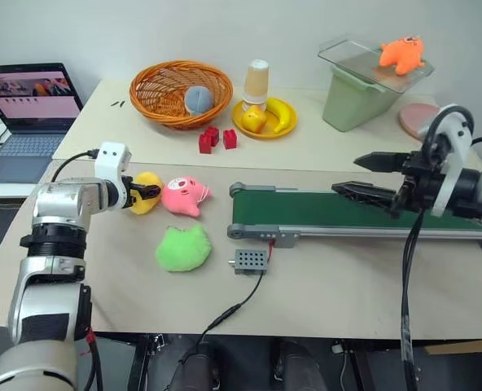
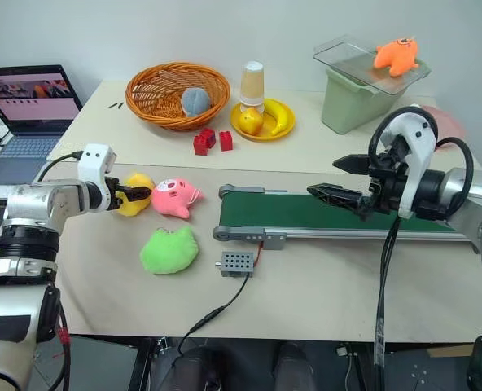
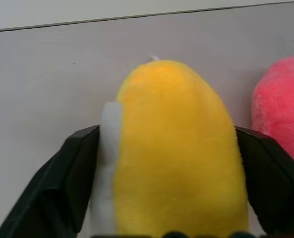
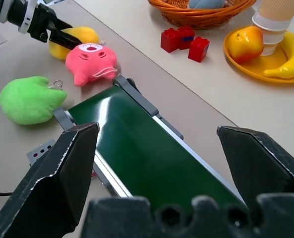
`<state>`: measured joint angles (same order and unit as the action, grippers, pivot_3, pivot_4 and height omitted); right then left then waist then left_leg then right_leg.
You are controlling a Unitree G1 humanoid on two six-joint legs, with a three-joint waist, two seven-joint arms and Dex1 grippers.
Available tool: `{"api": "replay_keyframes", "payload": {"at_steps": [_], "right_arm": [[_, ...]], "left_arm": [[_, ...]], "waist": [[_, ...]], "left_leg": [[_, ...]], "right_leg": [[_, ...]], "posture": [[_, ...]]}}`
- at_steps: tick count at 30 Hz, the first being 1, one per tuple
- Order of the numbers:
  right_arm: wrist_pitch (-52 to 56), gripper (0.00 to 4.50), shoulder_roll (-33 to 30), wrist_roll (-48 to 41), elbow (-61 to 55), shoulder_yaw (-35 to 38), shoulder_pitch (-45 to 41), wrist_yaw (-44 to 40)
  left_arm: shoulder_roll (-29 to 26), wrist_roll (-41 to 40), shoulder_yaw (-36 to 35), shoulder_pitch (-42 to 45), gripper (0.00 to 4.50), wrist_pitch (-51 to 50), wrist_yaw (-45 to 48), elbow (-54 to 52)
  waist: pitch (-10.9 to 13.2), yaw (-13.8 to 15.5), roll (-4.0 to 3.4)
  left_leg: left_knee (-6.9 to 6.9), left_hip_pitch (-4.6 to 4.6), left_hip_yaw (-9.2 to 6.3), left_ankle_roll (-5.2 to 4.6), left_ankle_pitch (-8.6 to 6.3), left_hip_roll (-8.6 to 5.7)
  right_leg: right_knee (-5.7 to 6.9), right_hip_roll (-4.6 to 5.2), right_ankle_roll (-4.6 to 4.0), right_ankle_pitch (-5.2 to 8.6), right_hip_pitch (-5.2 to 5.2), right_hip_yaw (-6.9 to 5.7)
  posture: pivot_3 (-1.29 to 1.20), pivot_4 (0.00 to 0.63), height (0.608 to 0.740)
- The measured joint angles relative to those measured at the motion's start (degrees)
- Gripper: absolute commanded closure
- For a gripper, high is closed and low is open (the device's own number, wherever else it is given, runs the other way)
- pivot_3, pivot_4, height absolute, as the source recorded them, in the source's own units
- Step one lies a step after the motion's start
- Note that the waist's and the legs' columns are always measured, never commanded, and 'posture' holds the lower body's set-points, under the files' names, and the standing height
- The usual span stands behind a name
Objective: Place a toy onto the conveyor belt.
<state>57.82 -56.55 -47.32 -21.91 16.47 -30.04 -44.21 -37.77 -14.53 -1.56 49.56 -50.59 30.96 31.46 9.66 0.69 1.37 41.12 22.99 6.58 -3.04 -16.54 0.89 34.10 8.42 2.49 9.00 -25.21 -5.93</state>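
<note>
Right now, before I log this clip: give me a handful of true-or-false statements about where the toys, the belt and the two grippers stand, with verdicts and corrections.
1. The left gripper has its fingers on either side of the yellow plush toy. True.
2. The pink plush toy lies on the conveyor belt. False: it lies on the table, between the yellow toy and the belt's end.
3. The right gripper hangs open over the belt, holding nothing. True.
4. The green plush toy sits in the wicker basket. False: it lies on the table, near the small grey perforated box.
5. An orange toy rests on top of the pale green bin. True.
6. The belt already carries a toy. False: its green surface is bare.
</note>
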Motion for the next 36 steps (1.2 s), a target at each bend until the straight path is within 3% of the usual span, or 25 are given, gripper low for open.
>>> {"api": "replay_keyframes", "payload": {"at_steps": [5, 12, 17, 21, 26, 36], "right_arm": [[0.62, 0.0, 0.0, -1.07, -0.78, 0.32, 0.52, 1.25], [0.95, 0.0, 0.0, -1.28, -1.13, 0.32, 0.59, 2.05], [0.98, 0.0, 0.02, -1.4, -1.35, 0.31, 2.4, 2.1], [1.82, 0.0, 2.88, -2.87, -2.85, 0.02, 3.93, 3.97], [4.1, 0.0, 9.21, -4.7, -3.82, -0.23, 2.62, 11.14], [8.6, 0.0, 27.38, -8.02, -7.5, -5.85, -4.91, 31.26]], "left_arm": [[0.26, 1.2, -0.03, 1.6, 3.32, 1.78, 0.11, 1.87], [0.39, 1.29, -2.56, 2.49, 3.32, 1.55, -1.52, 0.82], [3.19, -6.68, -13.41, 9.13, 3.32, -7.93, -3.78, -6.09], [11.46, -17.83, -25.69, 14.32, 3.32, -20.81, -7.82, -12.78], [23.58, -25.12, -36.62, 14.94, 3.32, -31.79, -16.43, -18.17], [42.01, -29.26, -46.4, 14.92, 3.32, -35.61, -30.49, -23.3]], "waist": [[0.0, -0.01, 0.0], [0.01, -0.02, 0.02], [0.05, 0.32, 0.09], [0.04, 0.2, 0.1], [0.04, -0.34, 0.12], [0.04, -0.2, 0.12]], "left_leg": [[0.0, -0.01, -0.01, -0.01, 0.0, 0.01], [0.03, 0.09, -0.04, -0.02, 0.01, 0.02], [0.25, 0.28, -0.19, -0.13, -0.05, 0.04], [0.44, 0.26, -0.25, -0.21, -0.1, 0.04], [0.52, 0.1, -0.2, -0.19, -0.09, 0.05], [0.47, 0.2, -0.14, -0.16, -0.08, -0.03]], "right_leg": [[0.02, 0.0, -0.01, 0.0, 0.0, 0.01], [0.0, 0.0, -0.01, -0.01, -0.05, -0.01], [0.0, 0.07, 0.02, -0.01, -0.04, -0.15], [0.02, 0.09, 0.11, -0.04, 0.06, -0.12], [0.08, 0.05, 0.12, -0.06, 0.1, -0.02], [0.1, 0.01, 0.08, -0.08, 0.01, 0.0]], "posture": [[0.0, 0.15, 0.734], [0.0, 0.15, 0.734], [0.0, 0.15, 0.734], [0.0, 0.15, 0.734], [0.0, 0.15, 0.734], [0.0, 0.15, 0.734]]}}
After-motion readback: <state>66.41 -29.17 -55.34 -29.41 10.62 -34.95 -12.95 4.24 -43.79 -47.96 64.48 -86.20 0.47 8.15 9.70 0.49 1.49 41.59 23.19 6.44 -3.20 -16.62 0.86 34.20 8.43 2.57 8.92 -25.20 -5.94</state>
